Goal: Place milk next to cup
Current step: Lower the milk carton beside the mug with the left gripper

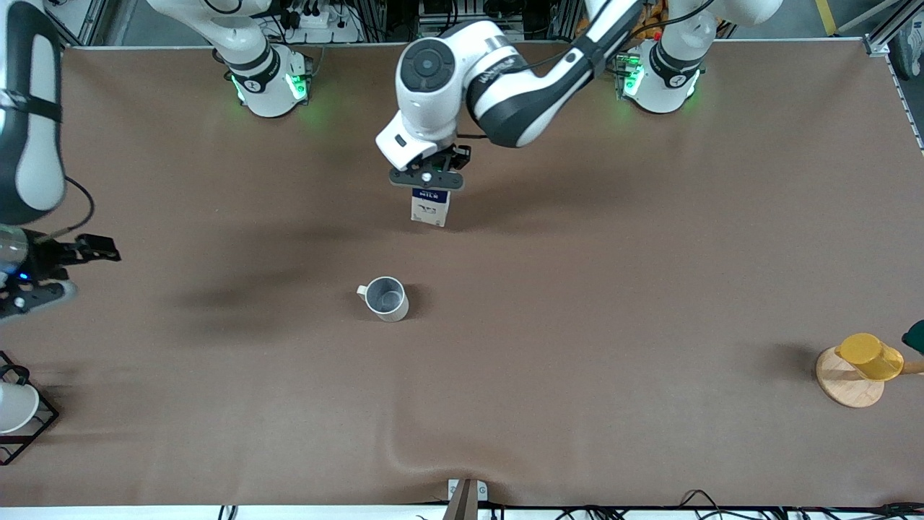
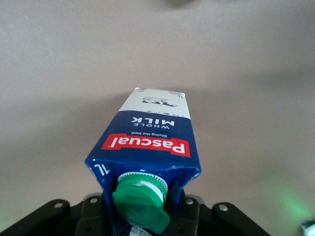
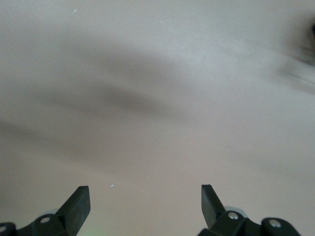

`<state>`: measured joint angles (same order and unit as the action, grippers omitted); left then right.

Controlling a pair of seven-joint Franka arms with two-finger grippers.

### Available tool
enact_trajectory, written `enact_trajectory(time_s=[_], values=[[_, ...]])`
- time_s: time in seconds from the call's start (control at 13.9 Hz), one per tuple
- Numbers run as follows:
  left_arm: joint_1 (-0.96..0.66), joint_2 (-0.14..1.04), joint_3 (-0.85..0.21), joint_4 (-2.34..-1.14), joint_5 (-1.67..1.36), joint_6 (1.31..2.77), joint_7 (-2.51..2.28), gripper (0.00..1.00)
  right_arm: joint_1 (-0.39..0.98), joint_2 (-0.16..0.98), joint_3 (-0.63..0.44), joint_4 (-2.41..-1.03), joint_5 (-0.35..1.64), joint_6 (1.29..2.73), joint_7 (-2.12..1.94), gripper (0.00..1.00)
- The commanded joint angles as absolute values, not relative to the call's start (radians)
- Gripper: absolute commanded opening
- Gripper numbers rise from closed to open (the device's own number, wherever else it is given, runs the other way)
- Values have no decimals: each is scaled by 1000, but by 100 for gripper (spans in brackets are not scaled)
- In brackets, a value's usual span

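Observation:
The milk (image 1: 430,206) is a dark-blue carton with a green cap, a red label and white panels. My left gripper (image 1: 427,177) is shut on its top and holds it upright, over the table's middle toward the robots' bases. In the left wrist view the milk (image 2: 147,132) fills the centre, with the gripper (image 2: 142,211) closed around the cap end. The cup (image 1: 386,297), a pale grey mug with a small handle, stands on the table nearer to the front camera than the milk. My right gripper (image 1: 32,296) moves open and empty at the right arm's end of the table (image 3: 145,199).
A yellow cup (image 1: 870,355) hangs on a round-based wooden mug stand at the left arm's end. A white cup (image 1: 14,408) sits in a black wire rack (image 1: 40,426) at the right arm's end. The brown cloth has a fold at the front edge (image 1: 404,455).

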<state>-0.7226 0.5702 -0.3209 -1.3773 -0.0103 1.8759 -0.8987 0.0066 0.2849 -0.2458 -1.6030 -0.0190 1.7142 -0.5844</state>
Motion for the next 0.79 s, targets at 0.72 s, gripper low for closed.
enact_trajectory(time_s=[0.72], values=[[-839,742,-150,-1221,6,2089,-997,44,-109,94,-230,-1755,-18,1617,-561,100]])
